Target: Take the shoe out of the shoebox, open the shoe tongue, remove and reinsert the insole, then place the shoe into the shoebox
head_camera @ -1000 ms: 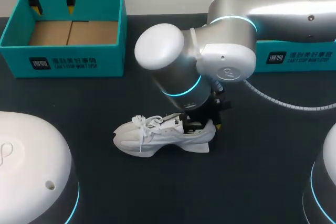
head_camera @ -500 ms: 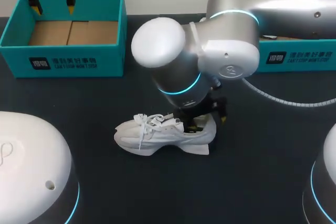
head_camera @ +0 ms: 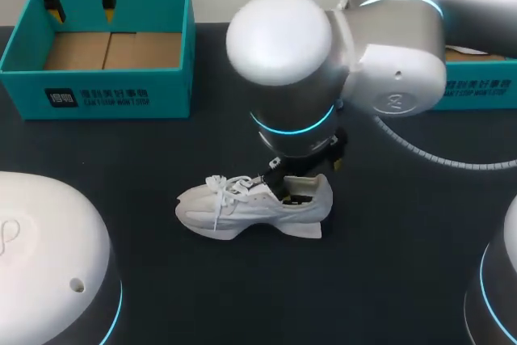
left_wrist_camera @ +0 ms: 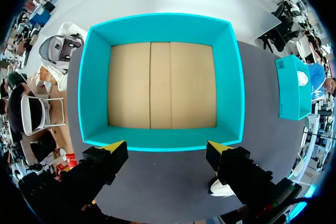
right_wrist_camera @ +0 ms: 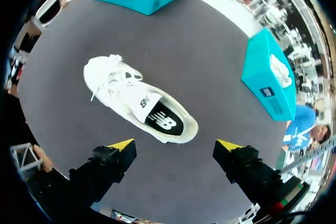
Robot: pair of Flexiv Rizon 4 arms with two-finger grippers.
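The white shoe (head_camera: 250, 208) lies on the dark table with its toe to the left; in the right wrist view the shoe (right_wrist_camera: 118, 90) shows a black insole (right_wrist_camera: 164, 120) inside its heel opening. My right gripper (head_camera: 307, 169) hangs open just above the heel, touching nothing; its own view shows the right gripper (right_wrist_camera: 174, 145) with the shoe ahead of its yellow tips. The open teal shoebox (head_camera: 97, 90) stands at the back left. My left gripper (head_camera: 81, 14) is open over the box's near side. Seen from that wrist, the left gripper (left_wrist_camera: 165, 148) looks down into the empty shoebox (left_wrist_camera: 160, 141).
A second teal box (head_camera: 477, 86) stands at the back right, partly behind my right arm, and shows as a teal box (right_wrist_camera: 268, 77) beyond the shoe's heel side. Bare dark table surrounds the shoe on every side.
The right gripper went from shut at the shoe's heel opening to open and lifted off it, its arm rising and shifting right. The shoe stayed put. The left arm did not move.
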